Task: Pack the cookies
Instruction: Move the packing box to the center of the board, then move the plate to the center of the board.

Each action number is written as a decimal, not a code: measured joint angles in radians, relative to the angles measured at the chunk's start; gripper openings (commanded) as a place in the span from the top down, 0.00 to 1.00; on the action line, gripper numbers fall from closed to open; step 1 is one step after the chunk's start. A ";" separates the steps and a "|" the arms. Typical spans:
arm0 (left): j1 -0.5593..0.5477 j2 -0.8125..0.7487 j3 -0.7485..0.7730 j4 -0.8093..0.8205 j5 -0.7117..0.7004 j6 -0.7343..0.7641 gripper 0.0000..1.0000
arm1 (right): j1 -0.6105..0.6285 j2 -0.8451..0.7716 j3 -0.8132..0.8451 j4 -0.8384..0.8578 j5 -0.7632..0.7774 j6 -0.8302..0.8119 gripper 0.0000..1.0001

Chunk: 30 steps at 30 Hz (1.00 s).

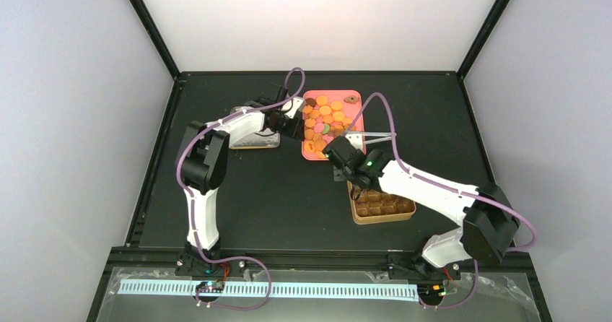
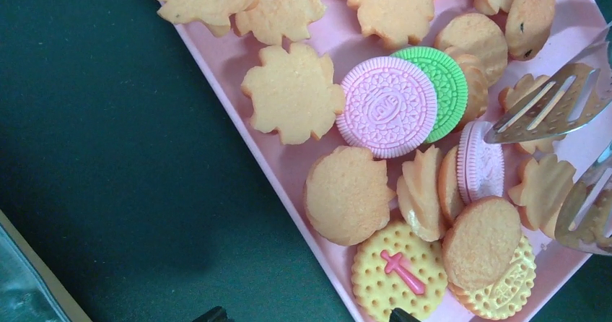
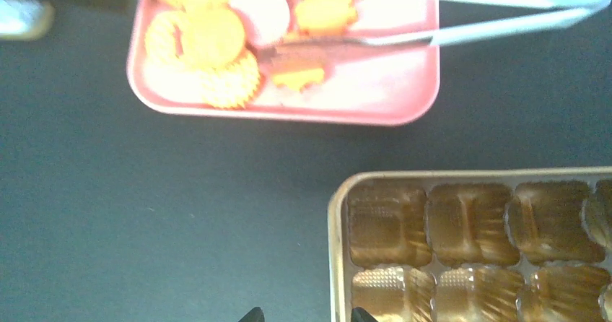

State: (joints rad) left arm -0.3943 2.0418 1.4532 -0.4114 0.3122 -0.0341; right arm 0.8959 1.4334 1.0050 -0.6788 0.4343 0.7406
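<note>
The cookies (image 1: pixel 326 120) lie piled on a pink tray (image 1: pixel 359 120) at the middle back of the table. Most are orange-yellow, and a pink cookie (image 2: pixel 386 105) overlaps a green one (image 2: pixel 444 80). My left gripper (image 1: pixel 292 125) hovers at the tray's left edge. In the left wrist view this left gripper (image 2: pixel 307 315) is open, one tip over the mat and the other over a yellow cookie with a pink cross (image 2: pixel 397 271). My right gripper (image 3: pixel 308 315) is open over the left rim of the gold tin (image 3: pixel 336 221), just below the tray (image 3: pixel 375 91). It holds nothing.
Metal tongs (image 1: pixel 379 136) lie across the tray's right side, their heads among the cookies (image 2: pixel 505 131). The gold tin (image 1: pixel 382 221) with brown compartment cups sits at the front right, under the right arm. A silver lid (image 1: pixel 252 138) lies left of the tray.
</note>
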 measured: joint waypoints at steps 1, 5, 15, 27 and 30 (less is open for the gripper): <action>0.000 0.001 0.000 0.001 -0.002 -0.001 0.42 | -0.004 -0.009 0.010 0.000 -0.004 0.000 0.68; -0.002 0.016 0.000 0.005 -0.012 -0.003 0.44 | -0.035 -0.070 0.042 0.000 -0.024 -0.001 0.68; -0.022 0.054 0.002 0.027 -0.035 -0.023 0.57 | -0.160 -0.153 0.062 -0.018 -0.032 -0.018 0.69; -0.027 0.047 -0.039 0.099 -0.042 -0.049 0.69 | -0.287 -0.186 0.026 -0.026 -0.050 -0.067 0.72; -0.031 0.039 -0.057 0.119 -0.039 -0.055 0.75 | -0.299 -0.185 0.018 -0.026 -0.051 -0.079 0.72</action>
State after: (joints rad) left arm -0.4252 2.0804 1.3960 -0.2920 0.2733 -0.0891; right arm 0.5964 1.2480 1.0229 -0.7044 0.3836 0.6617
